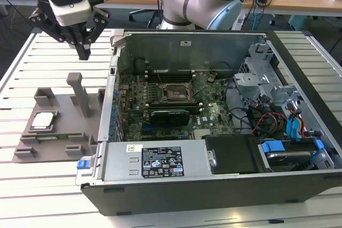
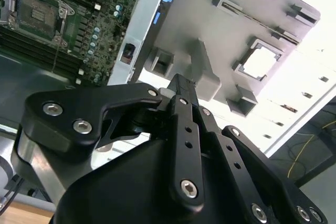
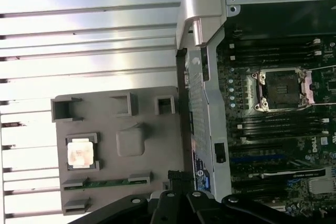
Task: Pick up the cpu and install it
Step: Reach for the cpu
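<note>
The white slatted surface [image 1: 32, 185] carries the open computer case [image 1: 187, 46] and, beside it on the exterior view's left, a grey holder [image 1: 64, 111]. The cpu [image 1: 44, 120] lies flat in the holder's square recess. My fingers [image 1: 84, 46] hover above the holder, pressed together, empty.

In the exterior view my gripper [image 1: 84, 50] hangs in open air over the grey holder [image 1: 65, 115], its tips closed. The tall post [image 1: 81, 95] stands at six o'clock from me, with clear air between us. The cpu [image 1: 44, 120] lies at seven, open from above. At three the case wall [image 1: 110, 97] and its corner bracket [image 1: 118, 37] block any sideways pass. Beyond them, at four, the socket [image 1: 175, 93] is open only from overhead.
</note>
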Robot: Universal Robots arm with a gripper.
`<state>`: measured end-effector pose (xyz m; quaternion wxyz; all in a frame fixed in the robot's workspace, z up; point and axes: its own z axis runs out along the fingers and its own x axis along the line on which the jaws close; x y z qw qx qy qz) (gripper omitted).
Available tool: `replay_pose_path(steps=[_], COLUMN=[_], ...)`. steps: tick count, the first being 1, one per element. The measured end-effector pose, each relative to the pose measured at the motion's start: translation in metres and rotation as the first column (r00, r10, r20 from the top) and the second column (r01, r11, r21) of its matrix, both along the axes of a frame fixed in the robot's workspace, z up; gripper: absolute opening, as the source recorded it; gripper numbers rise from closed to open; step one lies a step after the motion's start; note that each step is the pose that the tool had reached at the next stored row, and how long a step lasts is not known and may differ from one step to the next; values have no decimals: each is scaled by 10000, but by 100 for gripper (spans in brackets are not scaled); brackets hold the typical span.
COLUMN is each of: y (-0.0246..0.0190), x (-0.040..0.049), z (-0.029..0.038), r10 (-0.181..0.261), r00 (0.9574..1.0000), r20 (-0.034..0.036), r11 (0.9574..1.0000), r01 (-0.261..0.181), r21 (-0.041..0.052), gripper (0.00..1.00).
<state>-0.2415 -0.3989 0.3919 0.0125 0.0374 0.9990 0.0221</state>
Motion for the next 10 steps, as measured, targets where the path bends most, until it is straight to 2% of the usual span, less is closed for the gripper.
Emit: replay_pose_path(steps=[10], y=[0], x=[-173], z=[-1], r10=[-1], r00=[10000], r20=[0], r11=[10000], r01=[1], r21=[1], gripper=[11])
